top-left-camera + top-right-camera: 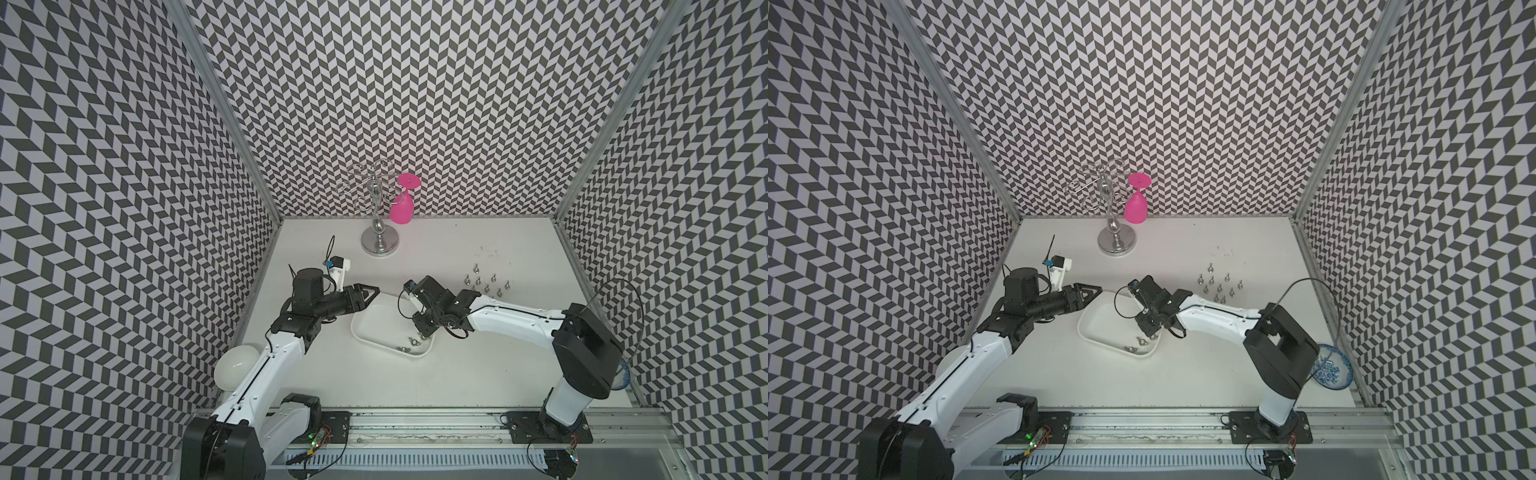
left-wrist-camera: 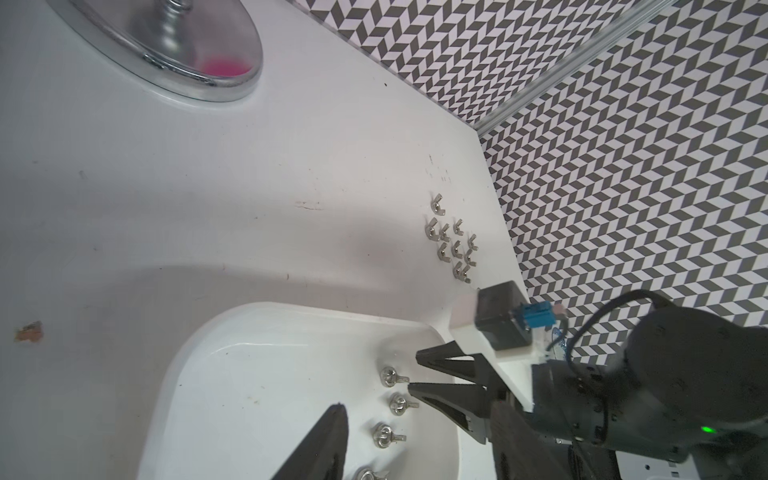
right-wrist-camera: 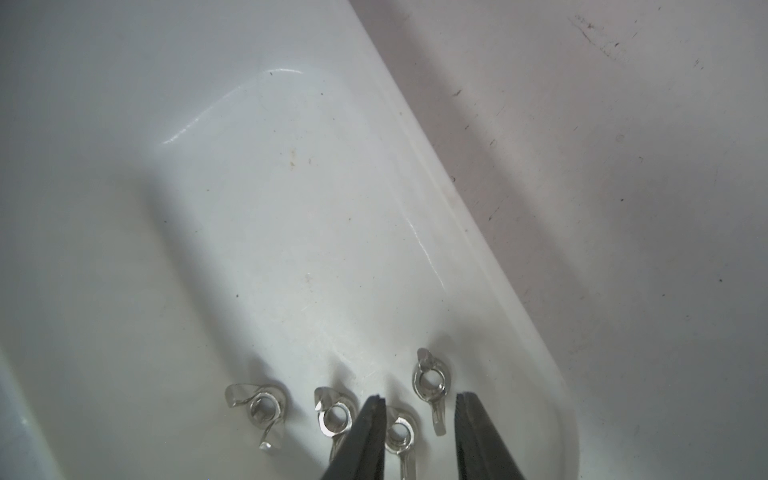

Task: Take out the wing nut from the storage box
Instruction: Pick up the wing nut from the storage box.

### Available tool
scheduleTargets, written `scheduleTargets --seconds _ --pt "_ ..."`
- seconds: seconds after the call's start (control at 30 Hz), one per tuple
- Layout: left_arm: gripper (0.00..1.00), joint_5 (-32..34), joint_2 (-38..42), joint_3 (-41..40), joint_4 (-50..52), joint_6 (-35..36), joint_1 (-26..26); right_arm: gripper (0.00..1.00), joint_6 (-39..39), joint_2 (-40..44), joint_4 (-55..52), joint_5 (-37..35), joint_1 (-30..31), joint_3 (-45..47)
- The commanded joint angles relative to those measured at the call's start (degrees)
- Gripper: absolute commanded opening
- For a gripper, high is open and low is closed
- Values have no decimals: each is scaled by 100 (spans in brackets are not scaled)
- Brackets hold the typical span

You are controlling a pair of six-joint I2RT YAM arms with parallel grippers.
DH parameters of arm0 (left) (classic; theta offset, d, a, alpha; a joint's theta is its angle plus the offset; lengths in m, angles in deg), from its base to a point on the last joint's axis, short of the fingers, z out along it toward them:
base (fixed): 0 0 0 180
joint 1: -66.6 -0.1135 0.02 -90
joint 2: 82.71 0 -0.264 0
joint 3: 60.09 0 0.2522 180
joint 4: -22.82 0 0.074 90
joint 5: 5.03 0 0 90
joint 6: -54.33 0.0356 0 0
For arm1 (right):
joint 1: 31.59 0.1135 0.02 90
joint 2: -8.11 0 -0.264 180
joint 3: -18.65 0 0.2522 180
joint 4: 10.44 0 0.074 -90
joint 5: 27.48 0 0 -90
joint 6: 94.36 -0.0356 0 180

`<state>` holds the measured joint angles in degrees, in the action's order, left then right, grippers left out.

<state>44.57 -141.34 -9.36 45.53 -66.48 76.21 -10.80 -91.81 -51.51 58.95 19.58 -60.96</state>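
Wing nut (image 3: 399, 432) lies hole-up on floor of storage box (image 3: 457, 232), at its near end, between spread fingers of right gripper (image 3: 420, 398); nothing clamped. Other nuts (image 3: 334, 415) just beside. Judged light, rigid, slick metal, apt to skate on plastic; pinch across wings, not round hub. Left gripper (image 1: 375, 290) near box's far corner, part open. Beyond, loose wing nuts (image 1: 487, 287) cluster on table (image 1: 478, 374).
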Motion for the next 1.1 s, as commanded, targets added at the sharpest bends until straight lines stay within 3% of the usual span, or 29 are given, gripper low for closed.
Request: scheduleTargets --seconds 0.0,0.43,1.07 --pt "58 -52 37 -74 -106 -56 92 34 36 -303 148 -133 6 -238" --pt "58 45 70 -85 -21 -34 182 33 30 -743 156 -76 6 -355" --pt "58 90 -12 -129 13 39 191 29 -218 -940 -880 -306 21 -880"
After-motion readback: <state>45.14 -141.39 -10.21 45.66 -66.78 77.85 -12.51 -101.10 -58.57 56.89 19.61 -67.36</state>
